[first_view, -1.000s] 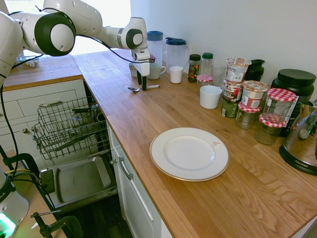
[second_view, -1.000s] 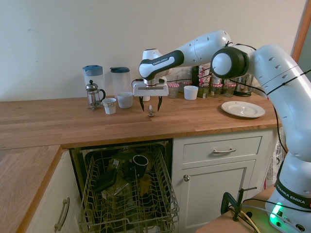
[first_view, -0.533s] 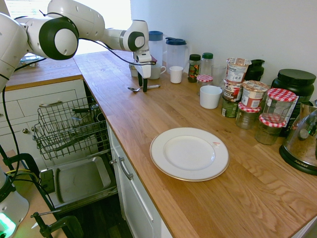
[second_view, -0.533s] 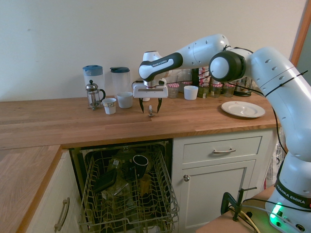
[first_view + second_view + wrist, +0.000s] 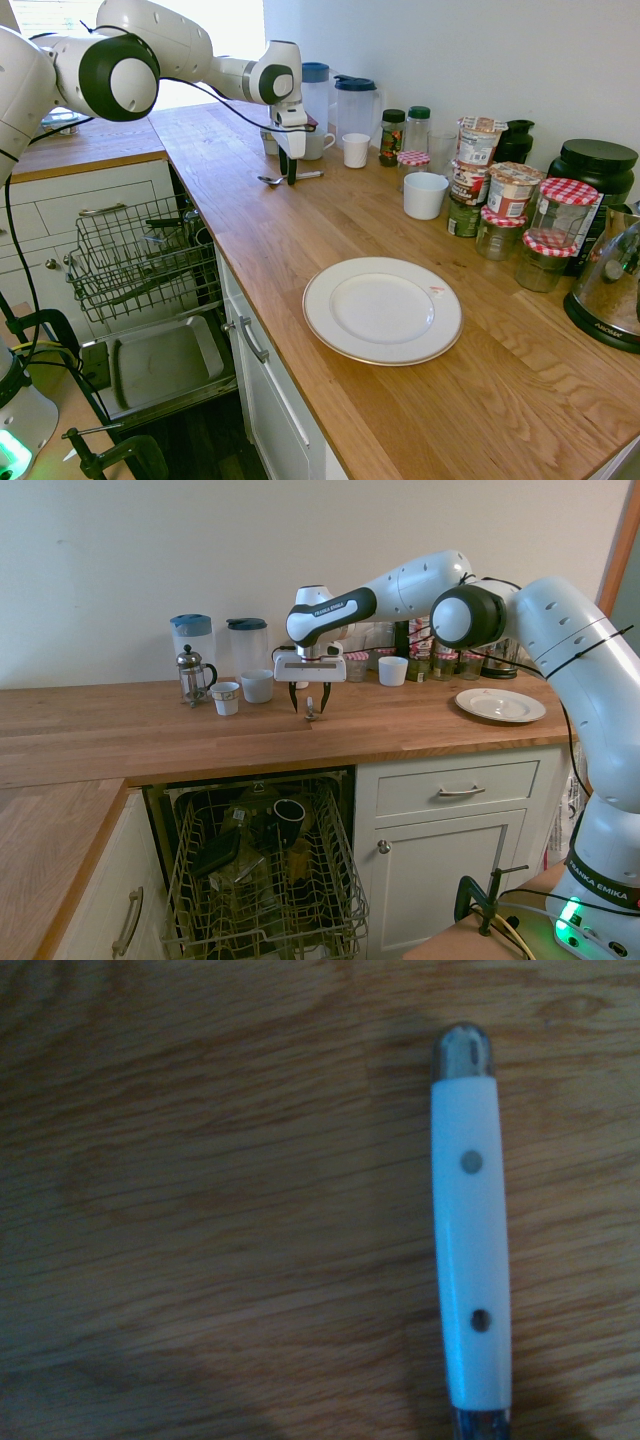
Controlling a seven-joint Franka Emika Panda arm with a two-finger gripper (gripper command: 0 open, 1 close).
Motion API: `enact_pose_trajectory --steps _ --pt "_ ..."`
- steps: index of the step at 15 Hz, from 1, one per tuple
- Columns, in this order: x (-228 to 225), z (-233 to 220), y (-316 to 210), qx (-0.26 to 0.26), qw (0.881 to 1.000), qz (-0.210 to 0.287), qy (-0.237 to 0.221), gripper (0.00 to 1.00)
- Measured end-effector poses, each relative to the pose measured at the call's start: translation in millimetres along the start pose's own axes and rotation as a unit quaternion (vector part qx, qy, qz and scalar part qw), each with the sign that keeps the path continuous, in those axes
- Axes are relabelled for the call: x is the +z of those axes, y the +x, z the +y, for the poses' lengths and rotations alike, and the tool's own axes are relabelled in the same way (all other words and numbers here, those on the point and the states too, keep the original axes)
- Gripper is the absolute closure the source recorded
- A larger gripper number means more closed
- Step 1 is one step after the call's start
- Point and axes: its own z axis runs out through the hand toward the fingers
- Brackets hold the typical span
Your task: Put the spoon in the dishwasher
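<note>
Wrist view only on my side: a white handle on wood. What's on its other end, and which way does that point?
Observer: A spoon's shiny bowl, pointing toward the counter edge on the dishwasher side.
Operator: Are the fingers open or closed?
Observer: Open. The second exterior view shows the gripper with its fingertips apart, the spoon showing between them.
Operator: And the dishwasher, can it take a spoon?
Observer: Its wire rack is pulled out below the counter, with a dark mug in it.
</note>
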Motion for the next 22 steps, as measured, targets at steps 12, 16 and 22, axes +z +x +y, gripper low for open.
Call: enact_pose_trajectory --steps 12,16,22 --pt "0.9 1.9 26.2 -0.009 1.000 -0.022 0.013 1.00" --pt "-5.1 8.2 21.3 -0.029 0.999 -0.020 0.018 1.00" --pt "-96.9 61.9 1.4 -0.077 0.996 -0.018 0.032 1.00"
